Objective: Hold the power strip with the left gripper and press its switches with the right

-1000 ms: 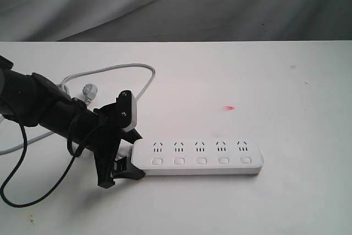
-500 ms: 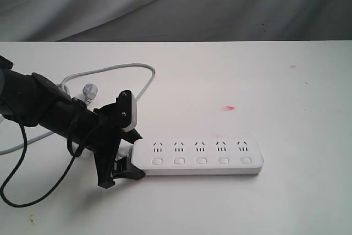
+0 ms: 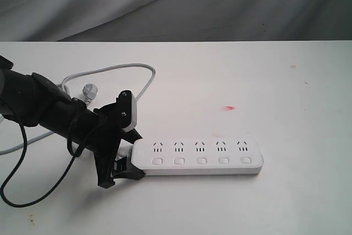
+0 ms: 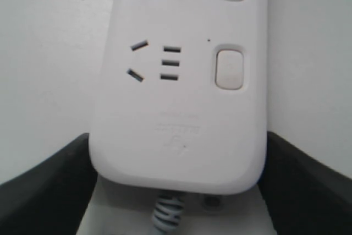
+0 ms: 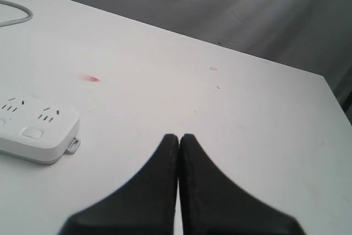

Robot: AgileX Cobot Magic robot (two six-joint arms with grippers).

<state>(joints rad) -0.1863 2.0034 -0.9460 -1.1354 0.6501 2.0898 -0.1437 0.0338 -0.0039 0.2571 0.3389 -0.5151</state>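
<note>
My left gripper point(image 3: 132, 156) clamps the power strip point(image 3: 201, 157) by its cord end. My right gripper point(image 5: 179, 141), fingers pressed together, hangs well beyond the far end. I'd lower those joined tips squarely onto the switches point(image 3: 201, 160).

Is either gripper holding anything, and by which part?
The left gripper clamps the power strip at its cord end, across the width. The right gripper is shut on nothing.

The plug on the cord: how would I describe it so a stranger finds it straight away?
On the white table, find the long white power strip, one end held by a black arm. Just behind that arm, by the looping pale cord, lies the plug: the only small grey stubby piece, not a thin line.
</note>
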